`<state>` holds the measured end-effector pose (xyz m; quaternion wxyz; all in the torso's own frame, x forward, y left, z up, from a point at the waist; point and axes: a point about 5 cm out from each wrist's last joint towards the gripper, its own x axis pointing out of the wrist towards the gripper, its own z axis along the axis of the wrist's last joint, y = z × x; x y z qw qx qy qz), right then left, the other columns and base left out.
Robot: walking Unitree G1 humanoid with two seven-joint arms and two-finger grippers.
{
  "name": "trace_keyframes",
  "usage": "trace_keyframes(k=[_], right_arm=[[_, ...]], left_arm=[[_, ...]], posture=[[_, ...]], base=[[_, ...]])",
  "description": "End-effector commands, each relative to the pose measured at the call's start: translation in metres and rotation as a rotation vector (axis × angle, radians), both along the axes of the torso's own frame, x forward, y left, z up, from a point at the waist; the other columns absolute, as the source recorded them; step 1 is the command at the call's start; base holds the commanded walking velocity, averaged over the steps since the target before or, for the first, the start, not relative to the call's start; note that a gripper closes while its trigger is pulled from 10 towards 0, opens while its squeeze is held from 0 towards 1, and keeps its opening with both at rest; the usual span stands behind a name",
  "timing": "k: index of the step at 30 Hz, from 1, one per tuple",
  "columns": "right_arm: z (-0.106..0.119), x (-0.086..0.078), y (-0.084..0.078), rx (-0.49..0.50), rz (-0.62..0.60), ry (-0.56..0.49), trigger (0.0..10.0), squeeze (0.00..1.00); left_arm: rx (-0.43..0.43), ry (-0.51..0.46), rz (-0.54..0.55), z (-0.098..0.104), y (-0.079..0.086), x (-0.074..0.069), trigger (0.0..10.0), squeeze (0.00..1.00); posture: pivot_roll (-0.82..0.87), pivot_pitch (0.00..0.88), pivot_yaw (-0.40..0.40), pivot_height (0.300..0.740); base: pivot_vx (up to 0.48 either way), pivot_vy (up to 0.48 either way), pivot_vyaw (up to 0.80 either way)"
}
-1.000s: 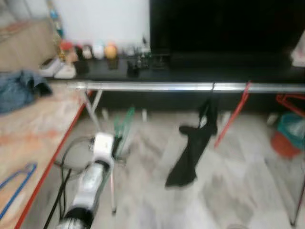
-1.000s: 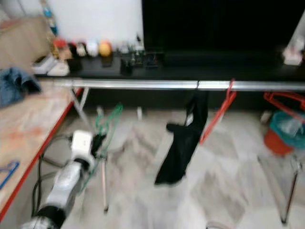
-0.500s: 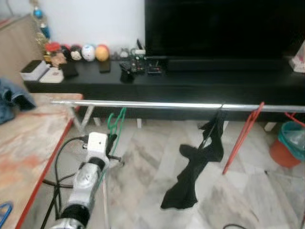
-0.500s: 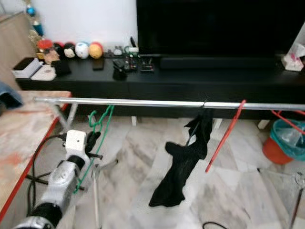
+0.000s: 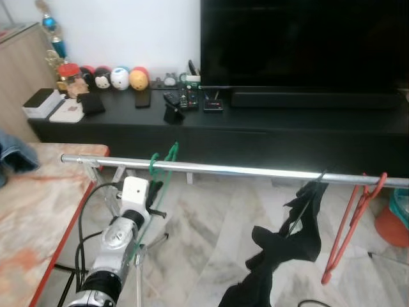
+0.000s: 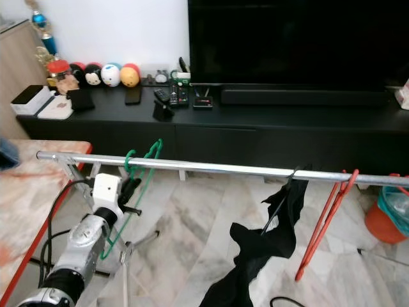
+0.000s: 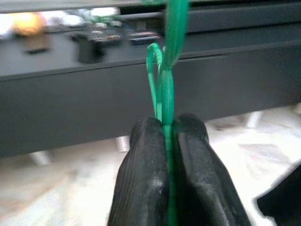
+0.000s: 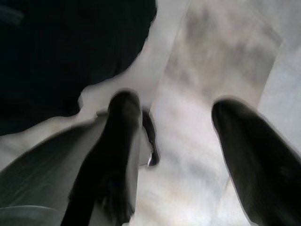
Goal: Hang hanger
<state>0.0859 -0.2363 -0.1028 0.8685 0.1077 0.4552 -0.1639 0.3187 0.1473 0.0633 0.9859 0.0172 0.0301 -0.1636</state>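
My left hand [image 5: 152,195] is clamped on the green hanger [image 6: 142,171], whose hook sits over the rail [image 5: 243,169], so I should lower slightly, confirm it bears, then release gently; my right hand [image 8: 176,136] hangs open.

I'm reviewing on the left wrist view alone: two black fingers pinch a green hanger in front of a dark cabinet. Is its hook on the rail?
Observer: From the head views, the green hanger's hook appears looped over the rail, near its left end, with the left hand shut on it just below.
Operator: Anything else on that rail?
Observer: Further right, a black garment hangs from it, and beyond that a red hanger.
Operator: And the other arm?
Observer: The right hand is open, holding nothing, pointing down at the floor.
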Motion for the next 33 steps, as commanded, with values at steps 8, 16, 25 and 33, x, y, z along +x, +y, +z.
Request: trace_keyframes(k=[8, 16, 25, 33], right_arm=[[-0.001, 0.002, 0.004, 0.016, -0.009, -0.009, 10.0, 0.00], [-0.001, 0.003, 0.006, 0.024, -0.010, -0.013, 10.0, 0.00], [-0.001, 0.003, 0.006, 0.027, -0.017, -0.015, 10.0, 0.00], [0.000, 0.003, 0.004, 0.024, -0.010, -0.013, 10.0, 0.00]], left_arm=[[0.056, 0.084, -0.133, -0.004, -0.017, 0.001, 10.0, 0.00], [0.089, 0.126, -0.252, -0.004, -0.032, 0.001, 10.0, 0.00], [0.103, 0.162, -0.270, -0.008, -0.037, -0.001, 10.0, 0.00], [0.096, 0.160, -0.264, -0.008, -0.035, -0.002, 10.0, 1.00]], posture=[[0.05, 0.000, 0.021, 0.740], [0.04, 0.000, 0.032, 0.740], [0.04, 0.000, 0.029, 0.740], [0.04, 0.000, 0.022, 0.740]], base=[[0.000, 0.000, 0.00], [0.000, 0.000, 0.00], [0.000, 0.000, 0.00], [0.000, 0.000, 0.00]])
